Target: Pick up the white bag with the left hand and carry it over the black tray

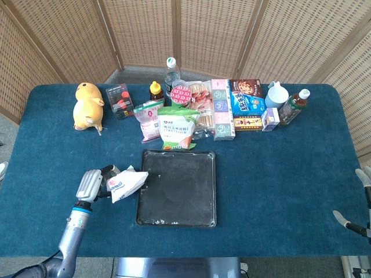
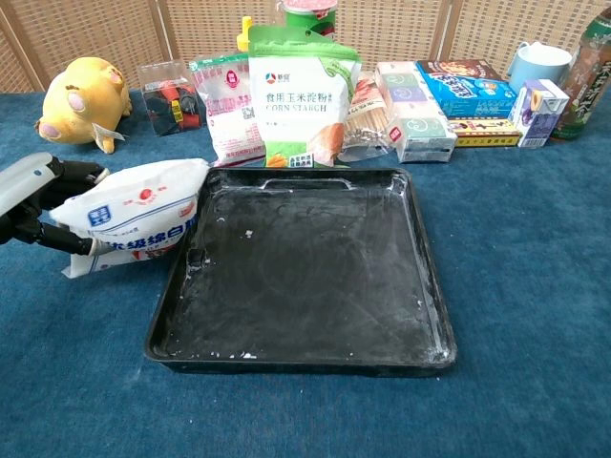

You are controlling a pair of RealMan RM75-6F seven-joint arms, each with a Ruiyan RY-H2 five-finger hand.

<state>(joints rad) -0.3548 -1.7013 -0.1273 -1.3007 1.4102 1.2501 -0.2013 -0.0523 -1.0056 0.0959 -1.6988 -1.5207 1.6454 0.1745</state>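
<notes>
The left hand [image 1: 93,184] sits just off the left edge of the black tray [image 1: 177,188], its forearm rising from the near-left corner of the table [image 1: 278,168] and angling toward the tray. The back of the hand faces up in the head view, and its dark fingers [image 2: 72,175] are wrapped over the left end of the white bag [image 2: 129,218], gripping it. The bag is raised and tipped nearly level, its free end pointing toward the tray; in the chest view that end reaches the tray's left rim, while most of the bag hangs beside the tray, not above its floor. The head view likewise shows the bag's tip overlapping the tray's left edge.

The right hand [image 1: 362,197] shows only at the frame edge, far to the right of the tray and beyond the table's edge; a few pale fingertips are visible, and they are spread open.

Behind the tray stands a corn starch pouch [image 2: 291,95], and a yellow plush toy [image 1: 88,106] lies well to the tray's rear left.
</notes>
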